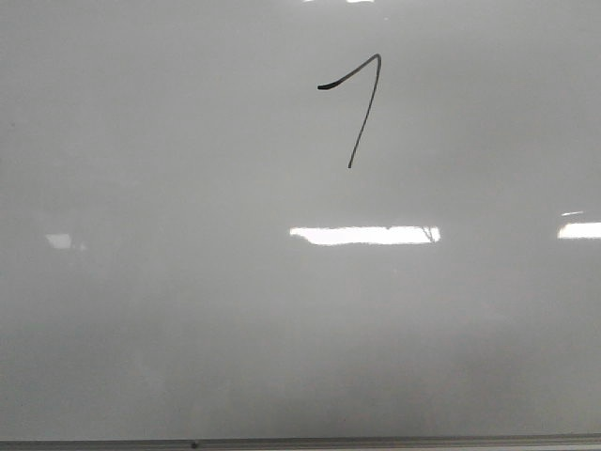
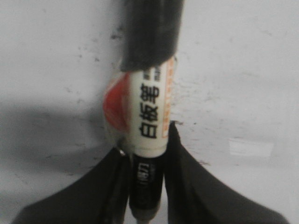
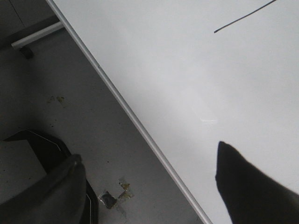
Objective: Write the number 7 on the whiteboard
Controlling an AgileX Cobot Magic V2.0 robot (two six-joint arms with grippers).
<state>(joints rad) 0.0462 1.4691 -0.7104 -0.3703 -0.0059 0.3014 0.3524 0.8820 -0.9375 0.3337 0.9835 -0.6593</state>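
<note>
One board fills the front view: the whiteboard (image 1: 188, 310), glossy and pale, with a thin metal edge along its near side. No arm shows in that view, and nothing stands between the camera and the writing.

On the left, the left gripper (image 2: 147, 186) is clamped on a marker (image 2: 150, 121), its dark fingers (image 2: 187, 182) pressing the barrel from both sides. The marker has a white label with black characters, an orange-red patch on one side and a black cap. Behind it lies a pale, speckled surface; whether this is the board cannot be told.

Right of the board's middle and toward its far side sits the 7 (image 1: 362, 108), a thin black mark with a short curved top stroke joined to a long slanted downstroke. Bright rectangular reflections lie nearer, below it.

On the right, the right gripper (image 3: 149, 186) hangs spread wide with nothing between its fingers. One finger sits over the board, the other over a grey stained floor (image 3: 70, 107); the board's metal edge runs between them. A piece of the downstroke shows in that view.
</note>
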